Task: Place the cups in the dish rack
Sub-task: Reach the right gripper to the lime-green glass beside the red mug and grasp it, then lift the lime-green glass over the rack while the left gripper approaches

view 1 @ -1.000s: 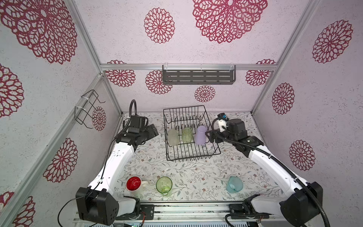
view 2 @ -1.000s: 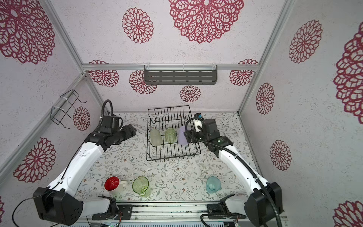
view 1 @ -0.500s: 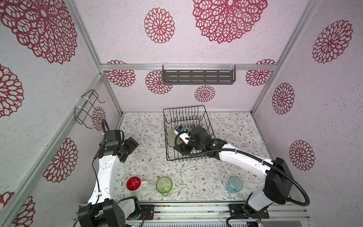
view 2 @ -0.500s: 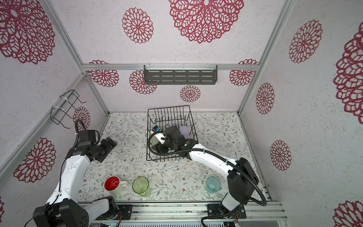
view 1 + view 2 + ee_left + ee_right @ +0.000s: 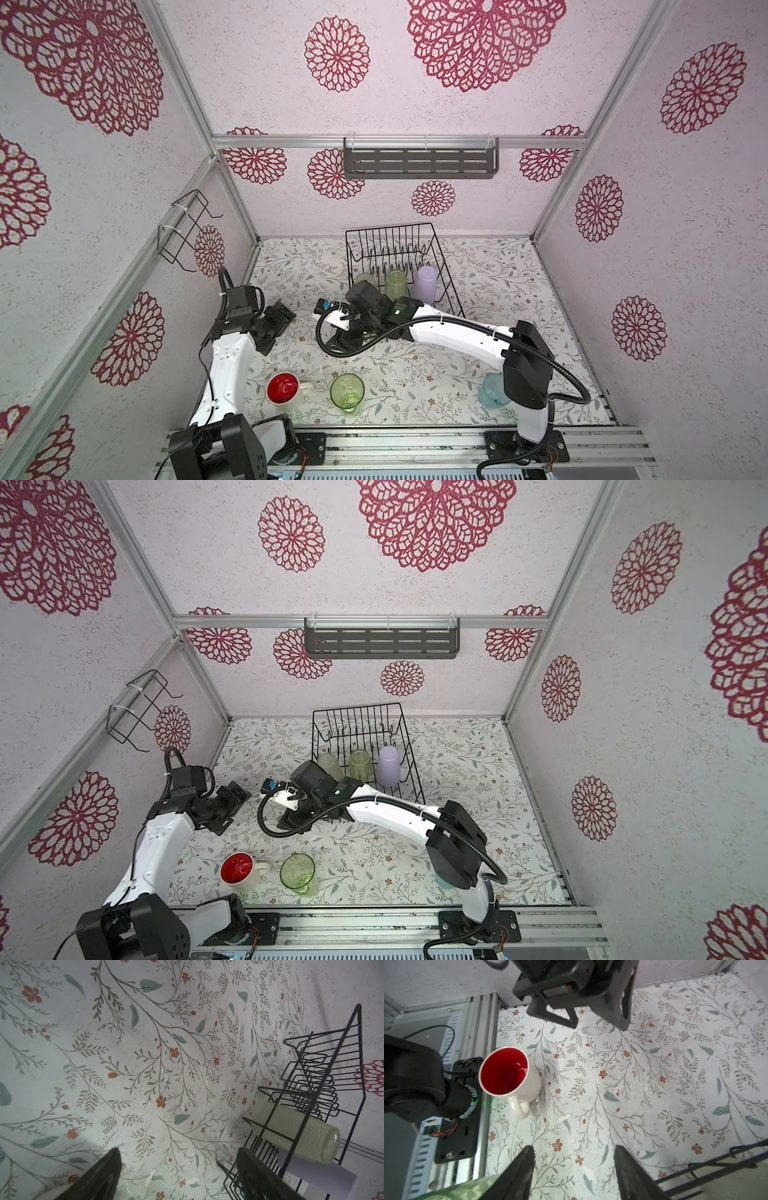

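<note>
The dish rack [image 5: 447,272] sits at 12 o'clock, three tumblers [image 5: 395,283] inside. The mug [image 5: 283,387] and green glass [image 5: 347,390] wait at 7; the right arm [image 5: 457,332] half hides the teal cup [image 5: 489,392] at 5. The left gripper [image 5: 178,1176] and right gripper [image 5: 574,1169] gape, empty. The right one has swung from the rack's 3 o'clock side to its 7.

Both top views are bright, evenly lit and sharp, with soft shadows on the table [image 5: 498,291] and lines bent near the edges. In the wrist views the left gripper [image 5: 178,1150] looks dark and blurred, and the mug [image 5: 508,1072] carries small glare.
</note>
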{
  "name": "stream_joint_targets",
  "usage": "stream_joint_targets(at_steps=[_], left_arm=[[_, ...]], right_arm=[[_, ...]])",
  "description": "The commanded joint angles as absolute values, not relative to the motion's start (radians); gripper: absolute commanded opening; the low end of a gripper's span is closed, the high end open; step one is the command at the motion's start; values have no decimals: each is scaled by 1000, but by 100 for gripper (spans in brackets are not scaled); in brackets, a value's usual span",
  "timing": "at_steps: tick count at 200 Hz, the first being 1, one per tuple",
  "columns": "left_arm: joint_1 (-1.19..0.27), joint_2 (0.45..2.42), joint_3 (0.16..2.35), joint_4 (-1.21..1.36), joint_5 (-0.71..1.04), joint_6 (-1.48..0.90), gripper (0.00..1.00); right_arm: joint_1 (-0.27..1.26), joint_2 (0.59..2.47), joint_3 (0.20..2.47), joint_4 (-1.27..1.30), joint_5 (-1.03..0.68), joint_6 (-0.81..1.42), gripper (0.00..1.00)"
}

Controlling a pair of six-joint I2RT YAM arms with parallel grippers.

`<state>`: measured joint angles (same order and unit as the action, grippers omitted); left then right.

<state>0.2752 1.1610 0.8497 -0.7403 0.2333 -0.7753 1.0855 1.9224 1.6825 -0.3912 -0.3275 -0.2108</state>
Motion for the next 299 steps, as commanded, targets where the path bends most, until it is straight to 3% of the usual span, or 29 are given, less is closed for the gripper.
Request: stream_joint_targets(at_steps=[1,17,51,120,178,232,299], left_arm=[[285,1154,870,-718,231,-775,90],[285,1154,868,-684,229,-784,90],[285,1162,894,-679,241,-791,90],[284,1158,852,-593,285,-822,88],[282,1160,873,-595,306,-818,87],[278,1145,887,-576,345,-841,85],[266,1097,987,-604,374,-805,84]], right_arm=[[1089,1911,1770,-613,-470,-242,66],[1100,1918,1794,-683,-515,-213,68],[1156,1943,1825,-851,-334,-222,69],[1186,1981,1839,-935,-266,-214,70],[1188,2010,1874,-989,-224,-245,26],[1179,1904,1827,-901,-195,-255,0],[1096,1563,1493,-472,-37,-161,0]])
